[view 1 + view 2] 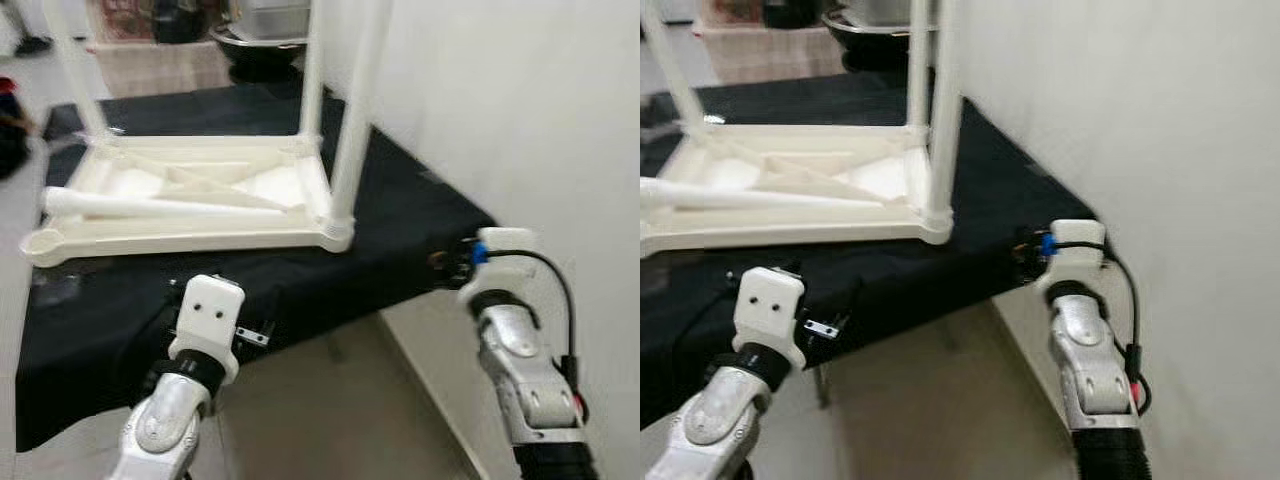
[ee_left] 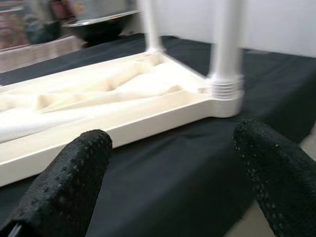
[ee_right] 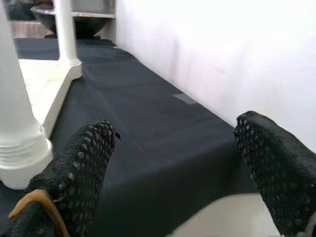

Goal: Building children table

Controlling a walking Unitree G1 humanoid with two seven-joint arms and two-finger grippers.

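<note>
Both grippers spread wide, holding nothing: left gripper low at the near edge of a black cloth, right gripper at its corner by the white wall. Beyond, on the cloth: upturned white tabletop, three legs upright, one loose leg lying across.

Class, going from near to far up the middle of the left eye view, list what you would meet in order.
Bare floor → near edge of the black cloth → upturned white tabletop with a loose leg lying in it → fitted legs → dark basin.
</note>
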